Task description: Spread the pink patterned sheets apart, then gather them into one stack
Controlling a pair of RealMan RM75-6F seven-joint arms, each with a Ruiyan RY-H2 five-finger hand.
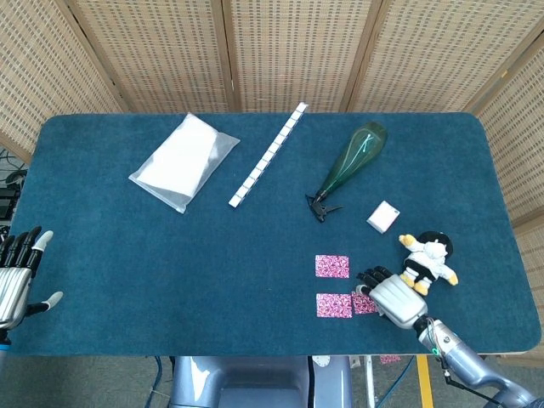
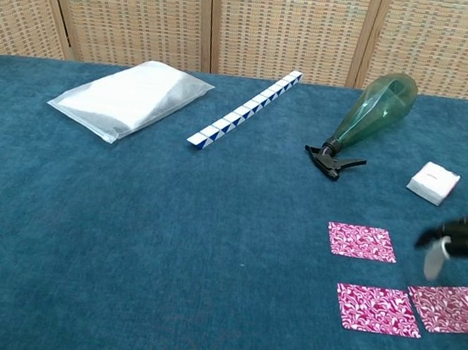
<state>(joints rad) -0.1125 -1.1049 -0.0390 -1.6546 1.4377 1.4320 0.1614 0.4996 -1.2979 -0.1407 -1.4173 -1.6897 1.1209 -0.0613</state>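
Three pink patterned sheets lie flat and apart near the table's front right. The far sheet [image 1: 331, 266] [image 2: 362, 241] sits alone. The near sheet [image 1: 334, 305] [image 2: 377, 309] lies beside the third sheet [image 1: 364, 303] [image 2: 450, 308], with a narrow gap between them. My right hand [image 1: 393, 297] [image 2: 465, 240] hovers just above and behind the third sheet, fingers [image 2: 441, 238] extended, holding nothing. In the head view it covers part of that sheet. My left hand [image 1: 19, 276] is at the far left table edge, fingers spread and empty.
A plush toy [image 1: 427, 259] sits right beside my right hand. A small white box [image 1: 382, 217] [image 2: 433, 181], a green spray bottle [image 1: 350, 166] [image 2: 369, 115], a blue-white segmented strip [image 1: 268, 155] [image 2: 246, 110] and a white plastic bag [image 1: 183, 160] [image 2: 128, 96] lie further back.
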